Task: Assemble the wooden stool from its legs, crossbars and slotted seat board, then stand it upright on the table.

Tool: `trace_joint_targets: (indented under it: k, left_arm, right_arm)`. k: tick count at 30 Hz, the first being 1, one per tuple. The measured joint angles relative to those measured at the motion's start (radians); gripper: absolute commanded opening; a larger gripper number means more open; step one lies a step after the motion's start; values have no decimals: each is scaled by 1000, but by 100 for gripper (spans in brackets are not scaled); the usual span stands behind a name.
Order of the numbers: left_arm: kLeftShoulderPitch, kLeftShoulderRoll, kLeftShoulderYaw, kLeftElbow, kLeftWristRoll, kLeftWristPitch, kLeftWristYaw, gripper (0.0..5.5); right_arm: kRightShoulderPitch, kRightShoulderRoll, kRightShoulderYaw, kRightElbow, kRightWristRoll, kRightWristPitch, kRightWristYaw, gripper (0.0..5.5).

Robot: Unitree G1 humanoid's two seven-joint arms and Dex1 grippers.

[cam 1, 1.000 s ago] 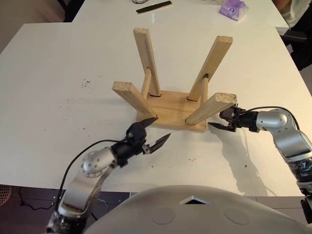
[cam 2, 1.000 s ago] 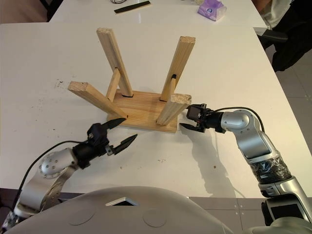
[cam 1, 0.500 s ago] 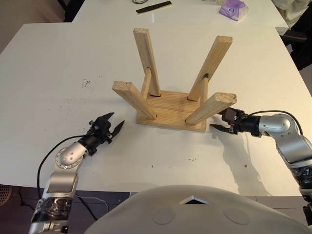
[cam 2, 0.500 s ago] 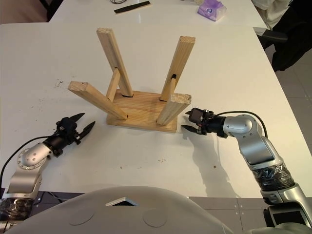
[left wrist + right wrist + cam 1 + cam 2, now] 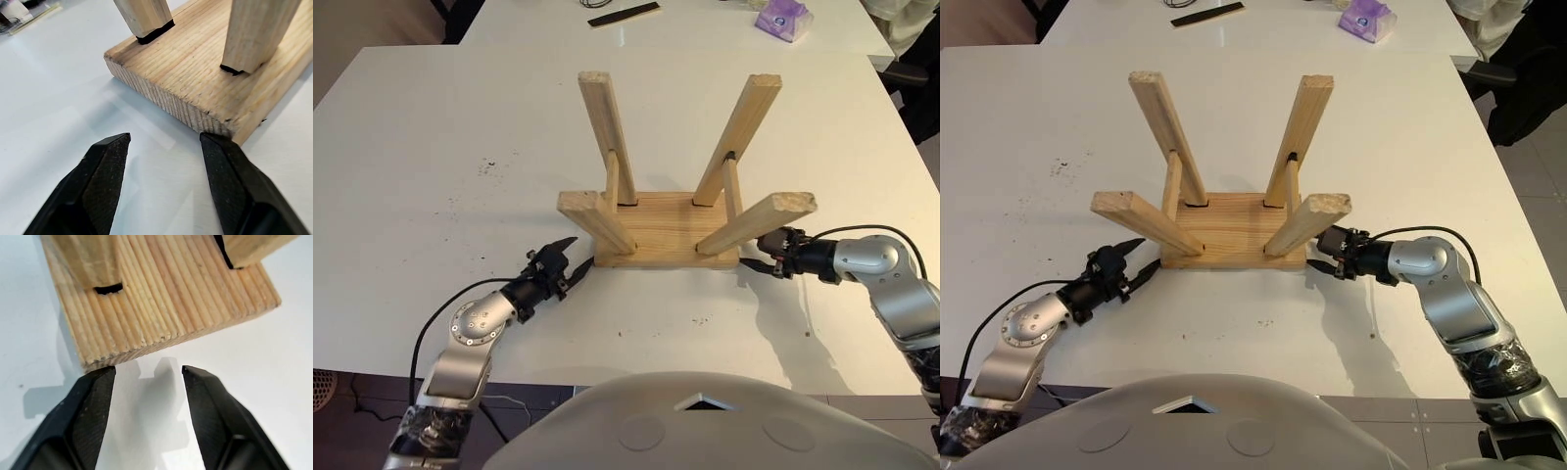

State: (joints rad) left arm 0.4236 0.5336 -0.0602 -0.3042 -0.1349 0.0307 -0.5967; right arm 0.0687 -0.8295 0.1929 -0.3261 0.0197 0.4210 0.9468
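The wooden stool lies upside down on the white table (image 5: 431, 127), its seat board (image 5: 666, 230) flat and all legs pointing up and outward: two far legs (image 5: 607, 127) (image 5: 739, 137) and two near legs (image 5: 597, 220) (image 5: 759, 220). Short crossbars join the legs on each side. My left gripper (image 5: 580, 255) is open, low over the table at the board's near-left corner (image 5: 215, 122). My right gripper (image 5: 754, 253) is open at the board's near-right corner (image 5: 93, 360). Neither holds anything, and in both wrist views one fingertip is against the board's corner.
A black strip (image 5: 622, 14) and a purple packet (image 5: 781, 18) lie on a second table behind. Dark specks (image 5: 489, 168) dot the table left of the stool. Wide bare tabletop lies to the left and the far right; the near edge is close under both arms.
The stool has turned and slid slightly right, its board now square to the near edge. My left gripper swung out left, then back to the near-left corner. The right gripper stayed at its corner.
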Motion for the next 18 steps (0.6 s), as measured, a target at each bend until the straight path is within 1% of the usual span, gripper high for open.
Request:
trace_joint_targets:
  k: [3,6,8,10,14,18]
  left_arm:
    - [49,5,44,-152,-87,78,13,268]
    - [111,14,102,-287,-178,129,13,268]
    - [169,38,127,-336,-204,160,11,268]
    - [219,62,138,-351,-208,194,7,268]
    - [262,75,164,-439,-233,234,8,268]
    - [269,104,230,-523,-282,295,9,268]
  right_arm:
    - [26,-32,-42,-55,34,65,31,253]
    - [63,-109,-113,-162,97,92,106,253]
    - [76,-153,-171,-214,141,104,151,253]
    - [74,-170,-233,-260,188,129,169,253]
    - [69,-204,-285,-287,224,168,189,253]
    - [62,-233,-303,-311,240,165,218,253]
